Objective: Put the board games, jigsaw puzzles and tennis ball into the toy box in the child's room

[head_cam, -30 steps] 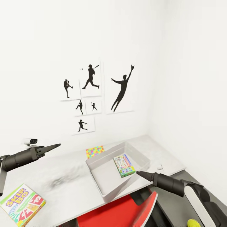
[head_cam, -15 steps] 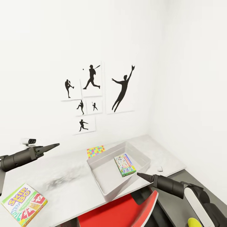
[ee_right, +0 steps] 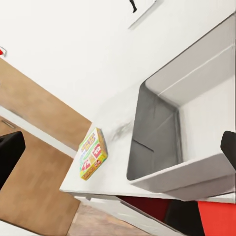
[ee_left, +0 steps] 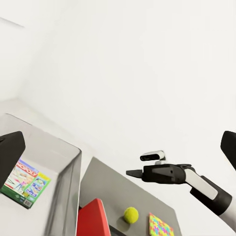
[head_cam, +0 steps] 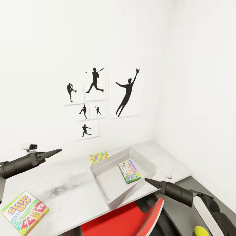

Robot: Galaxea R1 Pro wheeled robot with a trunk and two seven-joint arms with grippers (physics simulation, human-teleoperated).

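The toy box (head_cam: 98, 171) stands on the table (head_cam: 65, 183) with a green-edged board game (head_cam: 129, 171) lying inside it. A jigsaw puzzle (head_cam: 98, 157) lies just behind the box. The Skip-Bo board game (head_cam: 23, 212) rests at the table's front left corner. On the lower dark section at the right sits the tennis ball (head_cam: 201, 231); in the left wrist view the ball (ee_left: 130, 215) has a puzzle board (ee_left: 161, 227) beside it. My left gripper (head_cam: 59, 150) hovers open over the table's left part. My right gripper (head_cam: 147, 180) hangs open off the box's front right corner. Both are empty.
A red chair (head_cam: 124, 219) is tucked under the table's front edge. A small white camera-like device (head_cam: 32, 147) is mounted on my left arm. Black baseball silhouettes (head_cam: 95, 98) hang above. The small white object (head_cam: 168, 176) right of the box is my right arm's camera.
My right gripper has edged slightly to the right. Everything else stands as before.
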